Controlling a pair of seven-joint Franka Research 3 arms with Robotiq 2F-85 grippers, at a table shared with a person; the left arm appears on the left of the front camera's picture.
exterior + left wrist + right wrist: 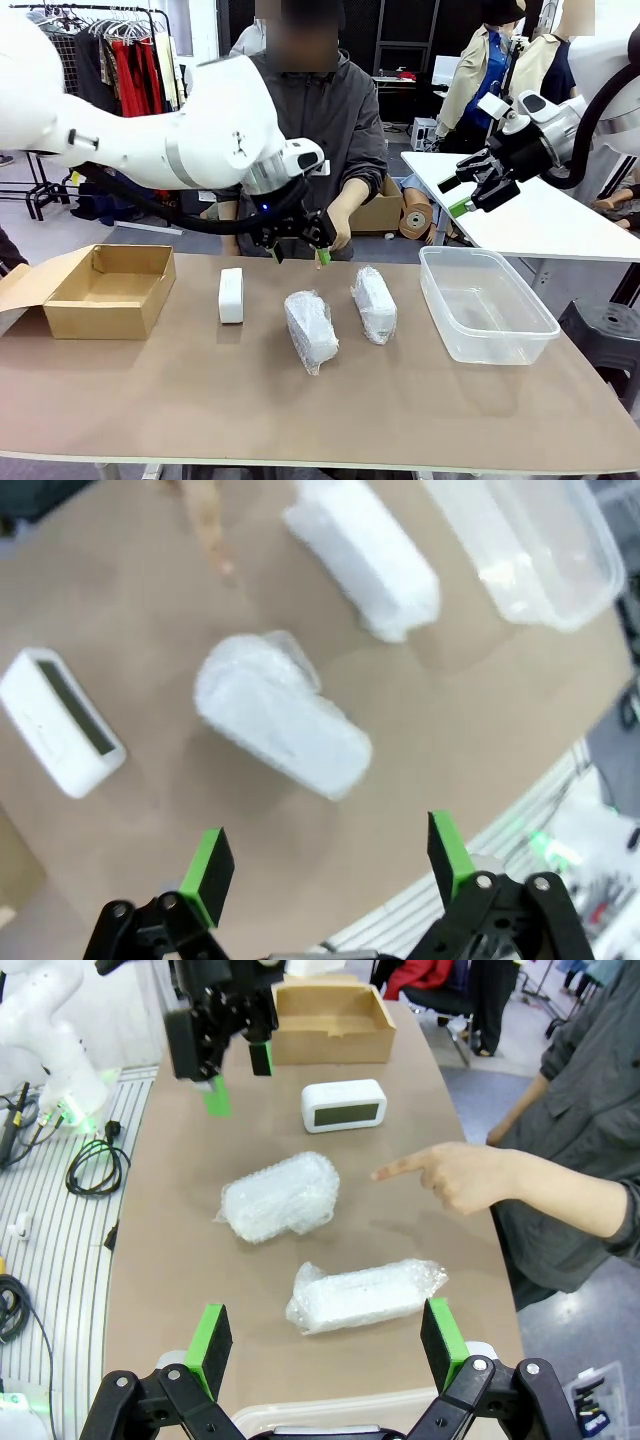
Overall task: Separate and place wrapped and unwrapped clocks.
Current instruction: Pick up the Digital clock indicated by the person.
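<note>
left gripper [300,255] hangs spread above a wrapped clock [311,330], person's hand [460,1175] pointing nearby.

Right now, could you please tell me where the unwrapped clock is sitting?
In the front view, the unwrapped clock sits left of centre, between the cardboard box and the left wrapped clock, touching neither.

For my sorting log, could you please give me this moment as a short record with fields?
Bare clock: on the table beside the cardboard box.
Nearer wrapped clock: mid-table.
Farther wrapped clock: beside it, toward the clear tub.
Left gripper: open, above the table.
Right gripper: open, raised high.
Person's hand: pointing over the table.
</note>
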